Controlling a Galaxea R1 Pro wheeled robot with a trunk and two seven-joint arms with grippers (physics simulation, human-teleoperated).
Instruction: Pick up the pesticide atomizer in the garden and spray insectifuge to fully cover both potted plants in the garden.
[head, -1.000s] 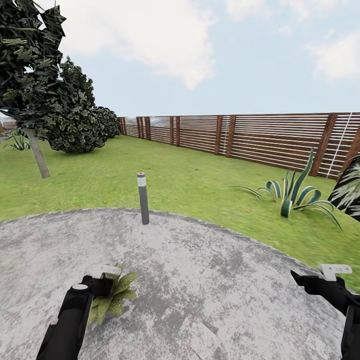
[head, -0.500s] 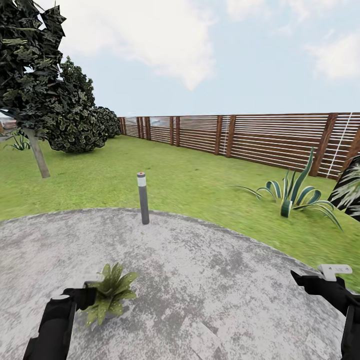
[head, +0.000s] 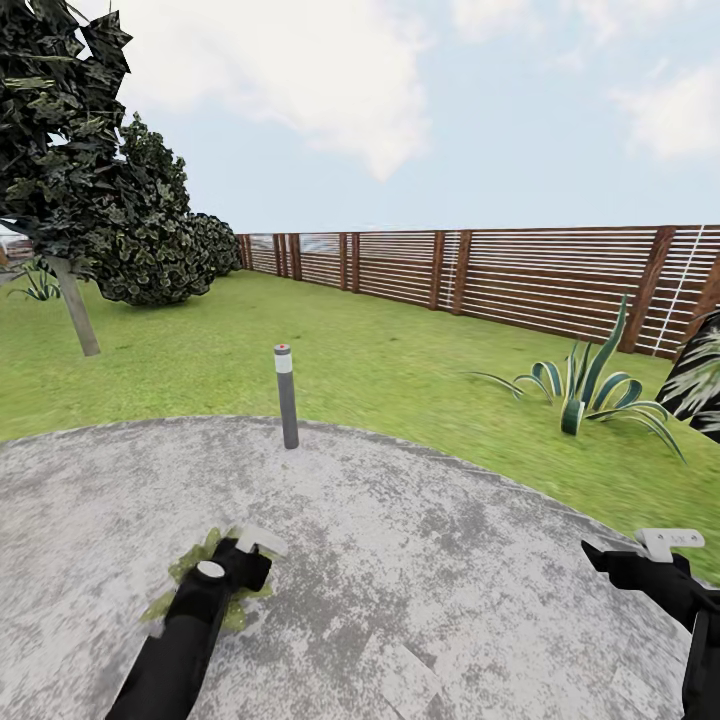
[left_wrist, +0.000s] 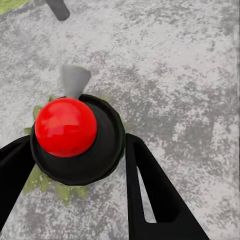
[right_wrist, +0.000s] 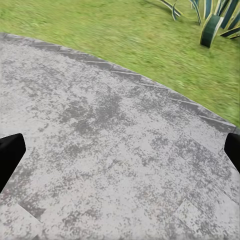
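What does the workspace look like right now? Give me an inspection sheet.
Surface: round grey paved patio, lawn beyond it.
Job's things: pesticide atomizer between the left fingers, over one potted plant; leaves yellowish-green.
Clutter: nothing seen.
Grippers: left gripper shut on the atomizer; right gripper open over bare paving.
Cables: nothing seen.
Surroundings: grey bollard lamp at the patio edge, striped agave, slatted wooden fence, trees.
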